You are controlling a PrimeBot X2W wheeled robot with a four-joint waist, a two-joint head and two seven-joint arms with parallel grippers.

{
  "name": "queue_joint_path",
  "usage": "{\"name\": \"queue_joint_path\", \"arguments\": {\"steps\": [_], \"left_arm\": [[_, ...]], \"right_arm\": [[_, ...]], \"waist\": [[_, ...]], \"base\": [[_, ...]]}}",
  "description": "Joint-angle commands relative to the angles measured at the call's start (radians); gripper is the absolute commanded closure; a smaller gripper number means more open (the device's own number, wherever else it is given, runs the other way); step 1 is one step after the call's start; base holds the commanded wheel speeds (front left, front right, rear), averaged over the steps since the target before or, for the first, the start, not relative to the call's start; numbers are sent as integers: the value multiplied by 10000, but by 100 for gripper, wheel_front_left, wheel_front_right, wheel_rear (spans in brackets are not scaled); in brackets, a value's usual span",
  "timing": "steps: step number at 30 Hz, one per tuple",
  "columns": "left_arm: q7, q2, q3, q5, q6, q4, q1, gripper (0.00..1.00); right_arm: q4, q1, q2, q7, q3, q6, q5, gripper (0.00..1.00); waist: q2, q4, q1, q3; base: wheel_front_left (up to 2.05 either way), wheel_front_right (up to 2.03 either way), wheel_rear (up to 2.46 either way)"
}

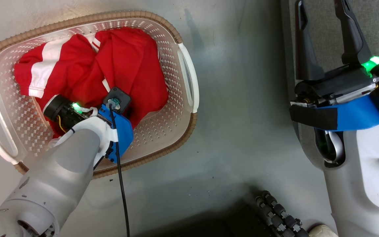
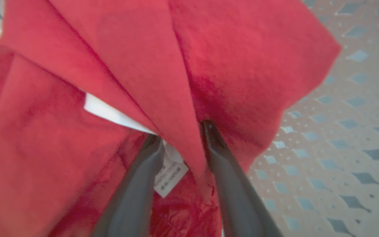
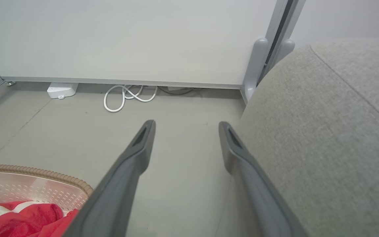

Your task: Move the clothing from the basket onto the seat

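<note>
Head view: bright red soft fabric clothing with white panels lies heaped inside the cream-white perforated plastic basket with the brown woven-look rim. The basket stands on the grey floor.

The left arm reaches down into the basket. Left wrist view: the left hand is partly open, its two dark fingers pushed into the red fabric. A red fold runs down between them, and a white care label lies beside the one on that view's left. The fingers are not pressed together on the fold.

The right hand is wide open and holds nothing. It hangs at the edge of the large grey fabric-upholstered seat, well apart from the basket. In the right wrist view the finger on that view's right is just beside the seat's rounded side.

A white coiled cable lies on the floor by the wall panel.
</note>
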State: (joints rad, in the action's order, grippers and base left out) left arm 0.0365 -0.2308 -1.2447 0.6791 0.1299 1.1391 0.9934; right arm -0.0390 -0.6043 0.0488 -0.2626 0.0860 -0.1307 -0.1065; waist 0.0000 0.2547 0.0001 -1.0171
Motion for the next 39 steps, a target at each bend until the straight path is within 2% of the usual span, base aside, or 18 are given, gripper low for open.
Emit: {"name": "queue_joint_path", "arguments": {"steps": [1,11,19,28,39], "left_arm": [[4,-36,-35,42,10,-13,237,100],[27,144,-336,268,9,-309,97,100],[475,371,-379,269,9,-1013,-201,100],[1275,751,-383,-21,9,-1915,-746,100],[2246,1039,-385,548,9,-2204,-1265,100]], "right_arm": [[36,-126,28,-35,-6,-1,-34,0],[-86,34,26,-35,-109,-1,-54,0],[-254,162,28,-35,-155,-1,26,0],[-590,516,31,-35,-239,-1,240,0],[-995,1337,31,-35,-502,-1,461,0]], "waist": [[0,-1,-1,14],[0,-90,-1,363],[0,-368,-1,1050],[0,-882,-1,2490],[0,-1491,-1,4534]], "base": [[0,0,0],[0,0,0],[0,0,0],[0,0,0],[0,0,0]]}}
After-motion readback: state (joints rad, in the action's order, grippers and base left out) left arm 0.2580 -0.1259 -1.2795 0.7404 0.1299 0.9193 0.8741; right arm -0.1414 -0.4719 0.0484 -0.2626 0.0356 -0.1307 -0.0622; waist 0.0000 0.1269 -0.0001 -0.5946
